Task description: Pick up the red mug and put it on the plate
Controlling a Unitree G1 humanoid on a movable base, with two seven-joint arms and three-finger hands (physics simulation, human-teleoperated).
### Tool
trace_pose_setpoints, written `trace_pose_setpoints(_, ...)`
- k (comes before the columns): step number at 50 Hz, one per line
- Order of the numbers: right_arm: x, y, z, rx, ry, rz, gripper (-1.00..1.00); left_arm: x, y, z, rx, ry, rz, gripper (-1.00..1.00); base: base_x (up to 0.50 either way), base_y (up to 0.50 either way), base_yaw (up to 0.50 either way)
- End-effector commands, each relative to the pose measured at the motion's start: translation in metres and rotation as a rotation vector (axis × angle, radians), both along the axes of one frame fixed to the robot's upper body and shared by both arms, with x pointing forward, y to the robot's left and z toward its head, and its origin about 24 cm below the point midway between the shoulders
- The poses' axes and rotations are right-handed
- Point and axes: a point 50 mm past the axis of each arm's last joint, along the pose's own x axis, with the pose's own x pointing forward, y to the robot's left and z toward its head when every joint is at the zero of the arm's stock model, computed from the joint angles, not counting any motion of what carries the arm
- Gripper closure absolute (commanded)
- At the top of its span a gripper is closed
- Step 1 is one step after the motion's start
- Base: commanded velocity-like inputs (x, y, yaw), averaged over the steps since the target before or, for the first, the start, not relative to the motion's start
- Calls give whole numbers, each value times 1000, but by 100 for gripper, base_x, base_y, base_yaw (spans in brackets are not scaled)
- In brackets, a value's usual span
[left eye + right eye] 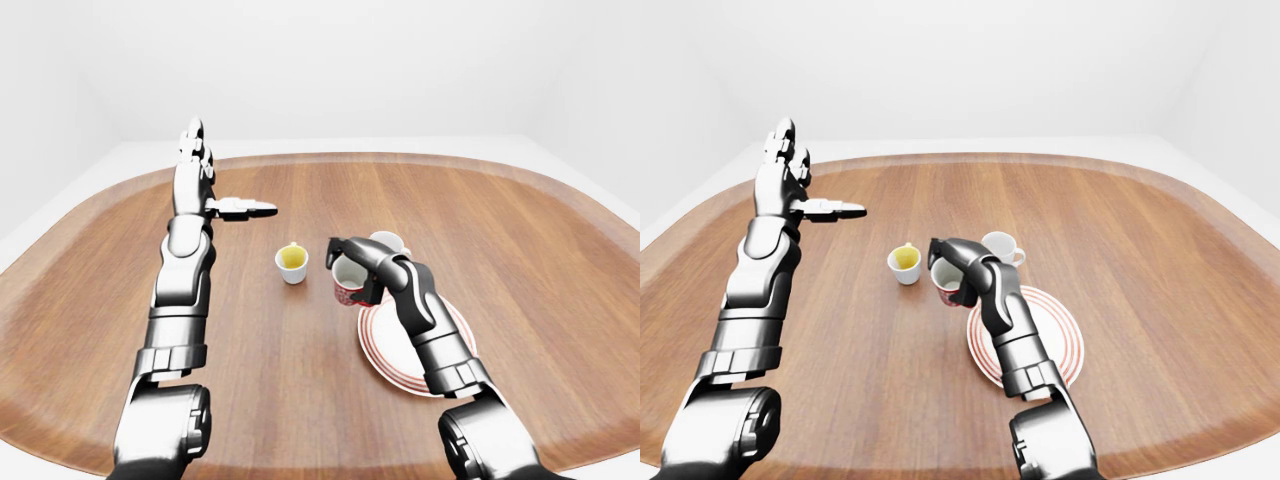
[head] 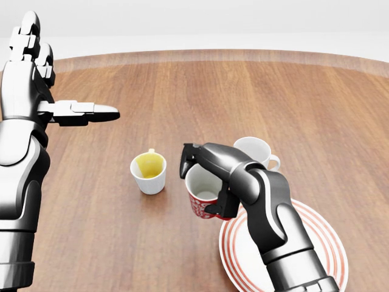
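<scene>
1. In the head view, the white mug (image 2: 255, 152) stands just above the plate (image 2: 316, 243), crowding its upper edge.
2. The yellow-filled cup (image 2: 149, 172) sits left of centre.
3. Bare table (image 2: 243, 91) fills the upper frame.
</scene>
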Motion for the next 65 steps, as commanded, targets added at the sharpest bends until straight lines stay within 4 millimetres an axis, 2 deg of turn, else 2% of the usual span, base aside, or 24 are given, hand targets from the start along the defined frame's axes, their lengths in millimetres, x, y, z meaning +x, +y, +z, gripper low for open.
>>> trace_pose_setpoints(1, -2, -27, 4, -12, -24, -59, 100, -1, 0, 2, 0, -9, 2, -100, 0, 0, 0)
trace_pose_setpoints(16, -8, -53, 4, -16, -32, -116, 100, -1, 1, 3, 2, -11, 2, -100, 0, 0, 0)
trace_pose_setpoints(31, -12, -75, -9, 3, -10, -183, 100, -1, 1, 2, 1, -10, 2, -100, 0, 0, 0)
trace_pose_setpoints(50, -14, -103, -45, 49, 75, -317, 100, 0, 0, -2, -3, 6, 3, -100, 0, 0, 0)
trace_pose_setpoints(65, -10, -119, -54, 45, 102, -385, 100, -2, 0, 2, -5, -13, 1, -100, 0, 0, 0)
